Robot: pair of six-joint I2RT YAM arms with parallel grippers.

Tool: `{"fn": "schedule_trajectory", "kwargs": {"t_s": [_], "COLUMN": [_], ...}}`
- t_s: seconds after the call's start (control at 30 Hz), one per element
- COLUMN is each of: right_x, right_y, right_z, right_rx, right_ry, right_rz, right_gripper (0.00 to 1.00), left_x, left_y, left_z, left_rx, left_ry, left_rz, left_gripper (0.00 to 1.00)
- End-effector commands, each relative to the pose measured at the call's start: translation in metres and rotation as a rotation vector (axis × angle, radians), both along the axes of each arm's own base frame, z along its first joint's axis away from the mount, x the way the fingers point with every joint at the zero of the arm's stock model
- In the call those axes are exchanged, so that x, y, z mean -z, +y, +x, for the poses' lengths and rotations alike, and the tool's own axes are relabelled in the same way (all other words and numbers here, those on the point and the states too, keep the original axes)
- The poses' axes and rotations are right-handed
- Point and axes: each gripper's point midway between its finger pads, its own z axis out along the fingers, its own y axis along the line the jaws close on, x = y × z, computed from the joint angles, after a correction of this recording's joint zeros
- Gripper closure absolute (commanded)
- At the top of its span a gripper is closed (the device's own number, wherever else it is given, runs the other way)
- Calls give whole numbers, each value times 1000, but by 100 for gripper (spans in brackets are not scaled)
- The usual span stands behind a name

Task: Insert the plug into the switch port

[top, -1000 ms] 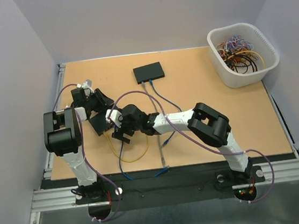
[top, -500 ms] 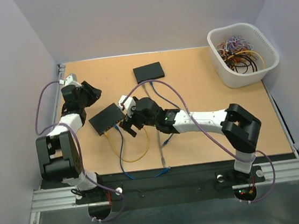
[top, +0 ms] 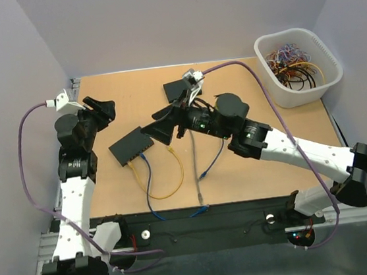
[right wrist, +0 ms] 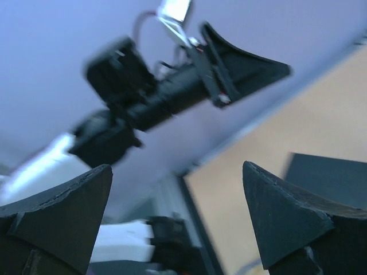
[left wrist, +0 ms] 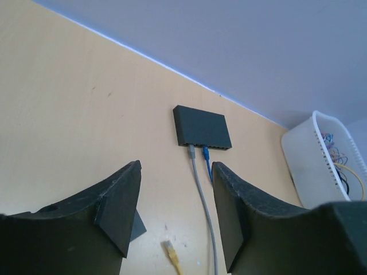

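Note:
A black near switch (top: 130, 147) lies left of centre with a blue cable (top: 144, 160) in its front; its corner shows in the left wrist view (left wrist: 136, 229). A yellow cable's plug (top: 170, 150) lies loose on the table right of it, also seen in the left wrist view (left wrist: 170, 250). My left gripper (top: 106, 111) is open, empty and raised left of the switch (left wrist: 176, 169). My right gripper (top: 158, 127) is open, empty and raised just right of the switch (right wrist: 176, 169).
A second black switch (top: 179, 89), partly behind my right wrist, sits at the back with a grey cable (top: 196, 169) and a blue cable (top: 208, 166) running toward the front edge; it also shows in the left wrist view (left wrist: 202, 127). A white basket (top: 268, 75) of cables stands back right.
Both grippers have drawn back from the near switch and risen. The left arm swung left and up, the right arm stretched out and lifted. The switch now lies uncovered.

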Motion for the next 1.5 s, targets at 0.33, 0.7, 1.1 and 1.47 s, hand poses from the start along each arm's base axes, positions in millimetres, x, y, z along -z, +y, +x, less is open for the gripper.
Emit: {"fn": "schedule_trajectory", "kwargs": {"t_s": [0.33, 0.7, 1.1, 1.47], "right_x": [-151, -158, -168, -160], "right_y": [-43, -74, -94, -85], "right_z": [-111, -105, -109, -114], "right_rx": [-56, 26, 23, -14], "right_ry": [302, 259, 254, 280], "right_rz": [377, 396, 436, 422], "right_gripper": [0, 0, 0, 0], "left_x": [-25, 6, 5, -1], "left_y": [26, 7, 3, 1], "left_z": [-69, -57, -63, -64], "left_rx": [-91, 30, 47, 48], "left_ry": [-62, -7, -26, -37], "left_rz": [262, 248, 241, 224], "left_gripper": [34, 33, 32, 29]}}
